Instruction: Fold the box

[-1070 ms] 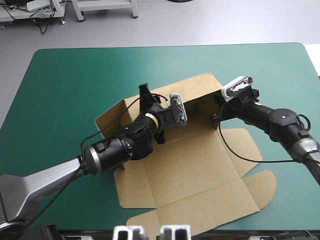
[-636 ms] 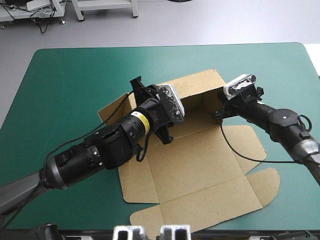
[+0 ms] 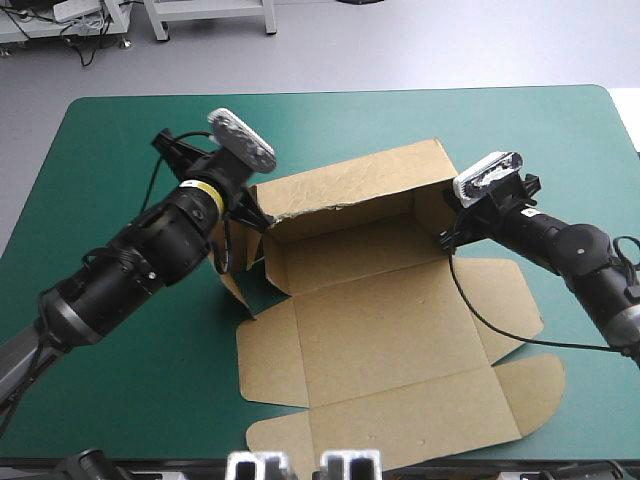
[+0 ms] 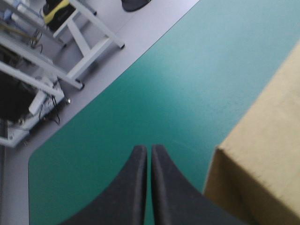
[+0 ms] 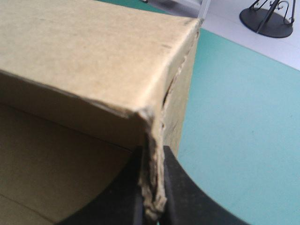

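Pinching the 3 o'clock wall of the brown box (image 3: 385, 330), the right gripper (image 5: 152, 157) clamps the board edge between its black fingers (image 5: 185, 201). The left gripper (image 4: 149, 150), pressed together and empty, sits outside the 10 o'clock corner. Near the table (image 3: 120, 160) centre, rear and side walls stand raised; front panels lie flat, untucked.

The box (image 3: 390, 330) lies central on the worktop (image 3: 120, 300). The left end effector (image 4: 149, 149) sits just outside the box's far-left corner; the right end effector (image 5: 151, 152) straddles the box's right wall edge.
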Motion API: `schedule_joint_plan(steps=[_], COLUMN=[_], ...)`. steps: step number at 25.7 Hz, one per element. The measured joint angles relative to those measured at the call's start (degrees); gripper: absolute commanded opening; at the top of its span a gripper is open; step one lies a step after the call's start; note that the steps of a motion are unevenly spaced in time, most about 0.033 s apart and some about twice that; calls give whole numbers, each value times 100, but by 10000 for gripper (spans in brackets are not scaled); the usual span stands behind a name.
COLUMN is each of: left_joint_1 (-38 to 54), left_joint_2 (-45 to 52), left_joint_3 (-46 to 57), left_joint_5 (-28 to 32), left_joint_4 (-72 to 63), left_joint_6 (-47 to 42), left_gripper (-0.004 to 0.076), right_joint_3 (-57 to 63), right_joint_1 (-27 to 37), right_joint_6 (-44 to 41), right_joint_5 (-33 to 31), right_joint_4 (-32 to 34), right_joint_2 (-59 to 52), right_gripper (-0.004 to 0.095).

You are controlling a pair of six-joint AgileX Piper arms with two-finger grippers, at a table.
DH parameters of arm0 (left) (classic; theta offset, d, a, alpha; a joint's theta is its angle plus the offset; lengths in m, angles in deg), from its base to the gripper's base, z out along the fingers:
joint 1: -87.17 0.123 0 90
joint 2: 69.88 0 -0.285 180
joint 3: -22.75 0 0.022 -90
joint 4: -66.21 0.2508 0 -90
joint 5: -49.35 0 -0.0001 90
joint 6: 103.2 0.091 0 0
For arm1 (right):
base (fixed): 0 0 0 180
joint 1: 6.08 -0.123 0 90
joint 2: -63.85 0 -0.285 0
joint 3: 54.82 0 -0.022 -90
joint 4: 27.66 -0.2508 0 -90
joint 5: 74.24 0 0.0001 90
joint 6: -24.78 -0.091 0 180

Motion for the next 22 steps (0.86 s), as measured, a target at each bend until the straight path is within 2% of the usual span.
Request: schedule_joint_plan(steps=[3, 5, 7, 11, 15, 22], left_joint_1=[1002, 1437, 1754, 2069, 2358, 2650], left_joint_2=[259, 346, 351, 351, 351, 351], left_joint_3=[0, -5, -5, -5, -5, -5], left_joint_5=[180, 192, -163, -580, -660, -636], left_joint_4=[-614, -813, -929, -1236, -1769, -2317], left_joint_6=[10, 10, 56, 302, 638, 758], left_gripper=[15, 15, 15, 15, 15, 14], right_joint_3=[-424, -889, -1377, -1944, -2398, -2784], right_joint_1=[0, 0, 0, 0, 0, 0], right_joint_6=[-1861, -2755, -3386, -3719, -3760, -3892], right_joint_5=[-1165, -2034, -2873, -3742, -4563, -4883], right_joint_4=[1807, 2699, 3329, 3741, 3866, 3998], right_joint_2=[-82, -82, -82, -82, 137, 1155], right_gripper=[-18, -18, -18, -18, -18, -18])
